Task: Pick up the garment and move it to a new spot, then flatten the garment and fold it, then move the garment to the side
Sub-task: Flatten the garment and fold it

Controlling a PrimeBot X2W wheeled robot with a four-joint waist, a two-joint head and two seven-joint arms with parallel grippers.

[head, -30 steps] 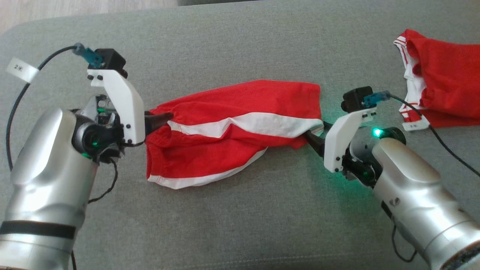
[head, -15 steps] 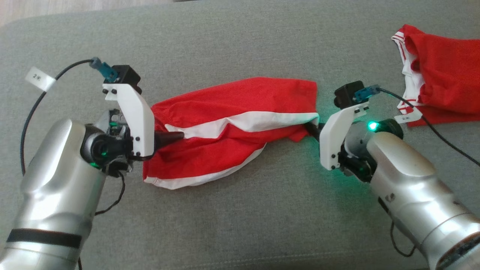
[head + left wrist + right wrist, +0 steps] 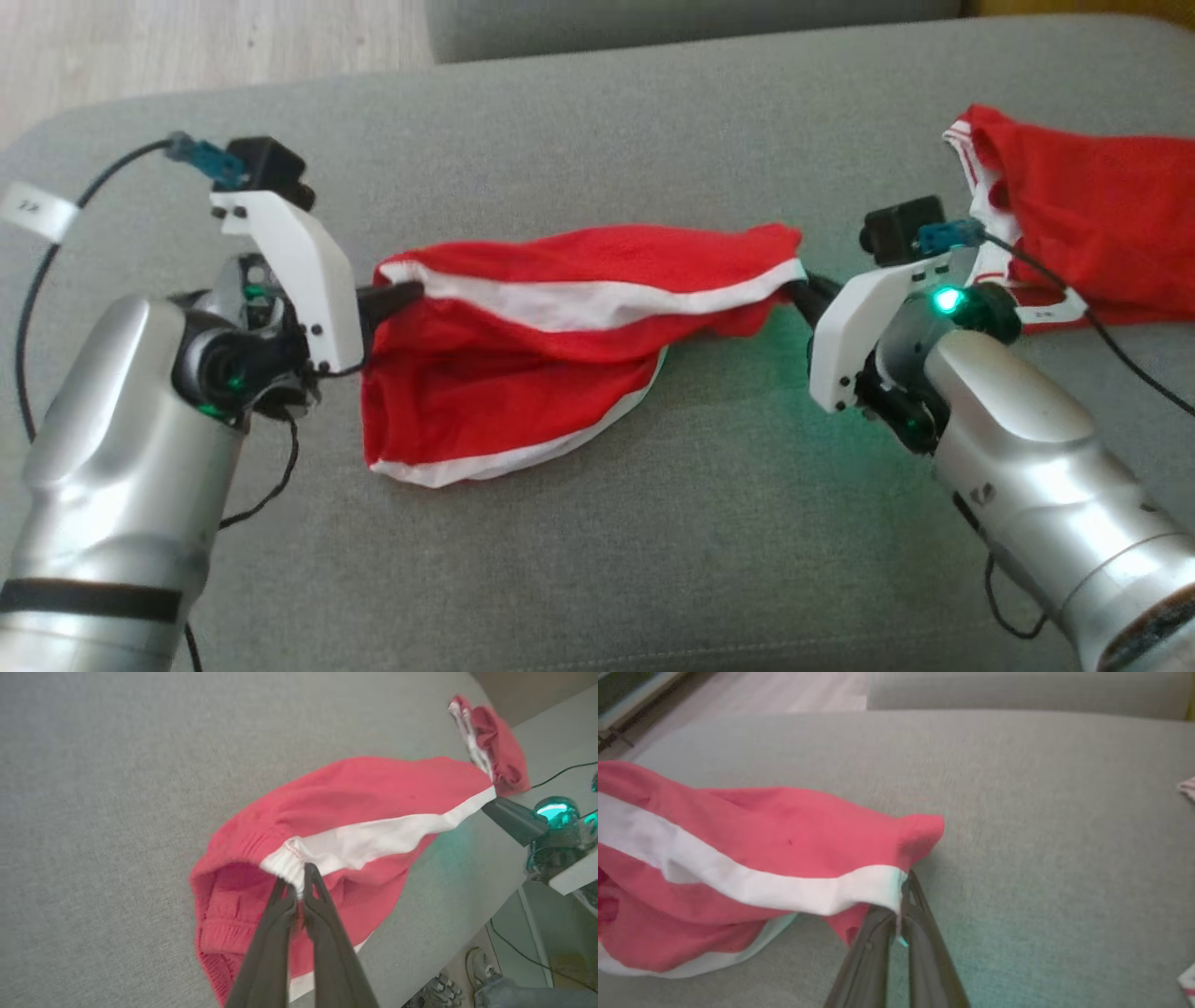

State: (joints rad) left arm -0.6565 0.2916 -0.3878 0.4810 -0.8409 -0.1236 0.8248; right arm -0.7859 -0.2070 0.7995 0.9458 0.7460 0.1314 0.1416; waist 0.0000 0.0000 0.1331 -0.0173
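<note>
Nearest the camera, the bare grey woven upholstery [image 3: 597, 560] of a wide sofa seat runs between the two silver forearms. Mid-seat, the red garment [image 3: 560, 336] with a white stripe is stretched between the arms, its upper edge raised and its lower part sagging onto the fabric. The left gripper [image 3: 401, 294] has its jaws closed tight on the white elastic waistband at the garment's left end. The right gripper [image 3: 805, 285] has its jaws pinched on the stripe's end at the right corner. A green glow from the right wrist tints the seat beside it. Farther right a second red-and-white garment [image 3: 1092, 215] lies crumpled. Beyond are another grey cushion [image 3: 653, 23] and, at far left, pale wooden floor [image 3: 187, 42].
</note>
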